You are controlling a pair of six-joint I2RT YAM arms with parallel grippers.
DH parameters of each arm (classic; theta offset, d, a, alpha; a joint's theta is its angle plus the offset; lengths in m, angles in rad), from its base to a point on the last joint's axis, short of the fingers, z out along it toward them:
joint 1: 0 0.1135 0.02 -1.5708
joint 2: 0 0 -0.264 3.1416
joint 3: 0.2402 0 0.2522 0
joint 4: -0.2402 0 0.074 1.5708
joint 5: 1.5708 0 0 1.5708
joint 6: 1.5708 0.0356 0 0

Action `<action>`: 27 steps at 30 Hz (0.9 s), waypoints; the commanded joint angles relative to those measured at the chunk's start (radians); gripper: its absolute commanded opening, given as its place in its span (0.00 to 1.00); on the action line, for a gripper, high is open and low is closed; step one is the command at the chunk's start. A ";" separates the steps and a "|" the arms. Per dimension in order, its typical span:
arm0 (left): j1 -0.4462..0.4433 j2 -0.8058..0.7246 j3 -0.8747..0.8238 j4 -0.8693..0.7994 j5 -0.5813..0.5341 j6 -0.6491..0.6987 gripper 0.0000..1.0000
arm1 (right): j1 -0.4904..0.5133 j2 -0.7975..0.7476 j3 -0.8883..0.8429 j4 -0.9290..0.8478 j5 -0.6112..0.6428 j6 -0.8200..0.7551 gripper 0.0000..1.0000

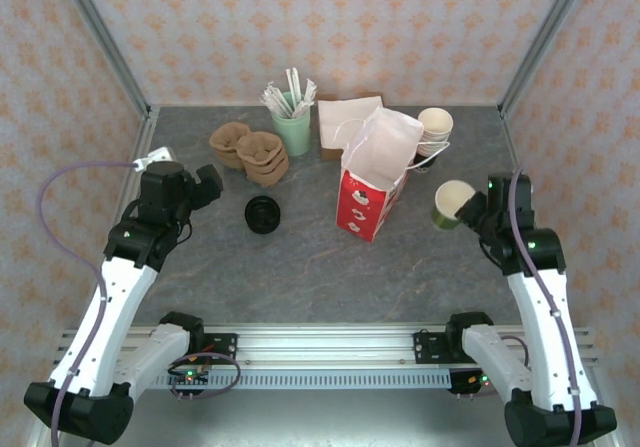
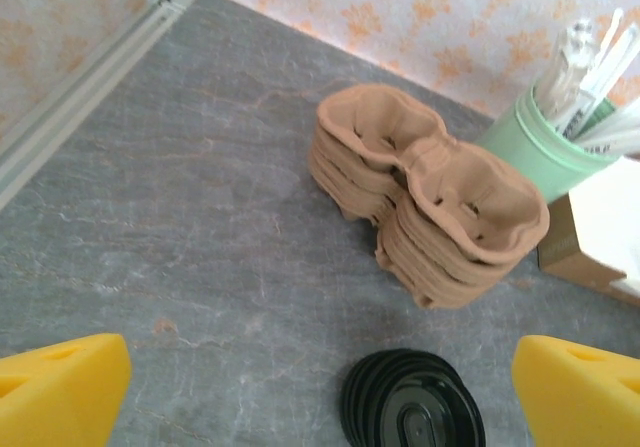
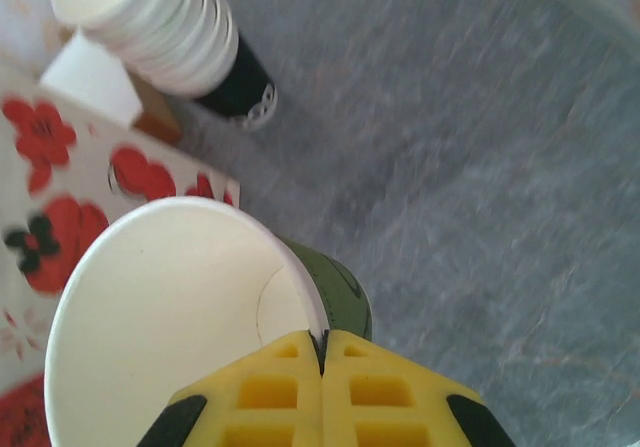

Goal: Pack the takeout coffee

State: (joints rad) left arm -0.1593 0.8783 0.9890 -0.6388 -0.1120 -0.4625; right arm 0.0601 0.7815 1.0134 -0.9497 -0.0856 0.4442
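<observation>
The takeout coffee cup point(image 1: 452, 203) has dark green sides and an open top with a cream inside; it hangs tilted just right of the red flowered bag point(image 1: 372, 182). My right gripper point(image 1: 470, 207) is shut on its rim. In the right wrist view the yellow fingers point(image 3: 270, 392) pinch the cup wall point(image 3: 170, 317) at the gripper point(image 3: 322, 352), with the bag point(image 3: 40, 197) to the left. My left gripper point(image 1: 207, 185) stands open with nothing in it, up and left of a stack of flat black lids point(image 1: 263, 214). The left wrist view has the lids point(image 2: 412, 407) between the spread fingertips of the gripper point(image 2: 320, 395).
Stacked brown pulp carriers point(image 1: 250, 149) point(image 2: 430, 187) and a mint cup of wrapped stirrers point(image 1: 293, 127) point(image 2: 540, 142) stand at the back. A napkin box point(image 1: 340, 122) and stacked cream cups point(image 1: 435, 125) point(image 3: 150, 17) sit behind the bag. Walls close three sides.
</observation>
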 commanded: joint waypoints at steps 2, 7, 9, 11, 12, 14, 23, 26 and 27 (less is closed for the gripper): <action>-0.018 0.026 -0.051 0.018 0.108 0.025 0.98 | 0.027 -0.111 -0.133 -0.014 -0.170 0.001 0.00; -0.031 0.084 -0.067 0.014 0.163 0.027 0.97 | 0.155 -0.207 -0.222 0.001 -0.187 0.050 0.00; -0.032 0.104 -0.076 0.012 0.169 0.022 0.97 | 0.218 -0.222 -0.253 0.012 -0.168 0.092 0.00; -0.031 0.115 -0.090 0.019 0.179 0.020 0.97 | 0.282 -0.228 -0.293 0.054 -0.166 0.144 0.00; -0.031 0.118 -0.097 0.023 0.181 0.017 0.97 | 0.328 -0.234 -0.316 0.093 -0.164 0.174 0.00; -0.031 0.122 -0.113 0.040 0.188 0.016 0.97 | 0.435 -0.248 -0.350 0.163 -0.117 0.226 0.00; -0.032 0.116 -0.166 0.085 0.218 0.020 0.97 | 0.832 -0.066 -0.378 0.471 0.103 0.288 0.00; -0.032 0.116 -0.172 0.081 0.209 0.025 0.97 | 0.935 0.032 -0.364 0.586 0.162 0.276 0.00; -0.032 0.116 -0.175 0.082 0.208 0.024 0.97 | 0.958 0.069 -0.355 0.622 0.171 0.272 0.00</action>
State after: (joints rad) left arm -0.1844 0.9997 0.8295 -0.5751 0.0975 -0.4473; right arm 0.9634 0.7929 0.6247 -0.4950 -0.0120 0.7074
